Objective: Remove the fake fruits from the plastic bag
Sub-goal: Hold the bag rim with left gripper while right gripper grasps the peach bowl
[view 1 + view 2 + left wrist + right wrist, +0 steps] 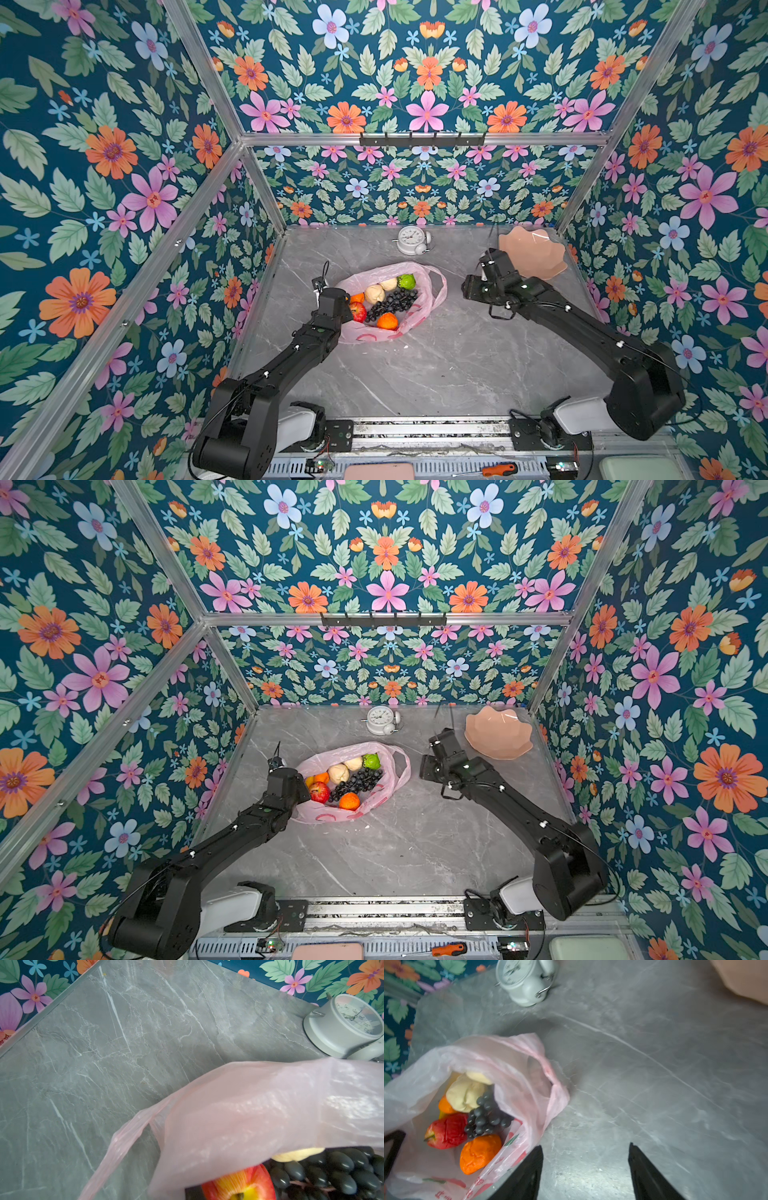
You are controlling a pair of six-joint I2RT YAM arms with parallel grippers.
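In both top views the plastic bag [432, 297], with the fake fruits [390, 303] inside, lies at the middle of the bench [457, 365], and the closed left gripper [347, 309] apparently pinches its rim. The left wrist view shows the bag's film taut, so a pull may tear it. In the right wrist view the right gripper [585, 1145], wide and empty beside the bag, might snag film instead of fruit.

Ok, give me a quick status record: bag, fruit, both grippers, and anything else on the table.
bag: pink, mouth open, lying in the middle of the table
fruit in bag: apple, grapes, two oranges, two cream fruits, green fruit
fruit out: none visible
left gripper: shut, at the bag's left rim; hold on it unclear
right gripper: open, empty, above bare table beside the bag
other: clock, peach dish, at the back
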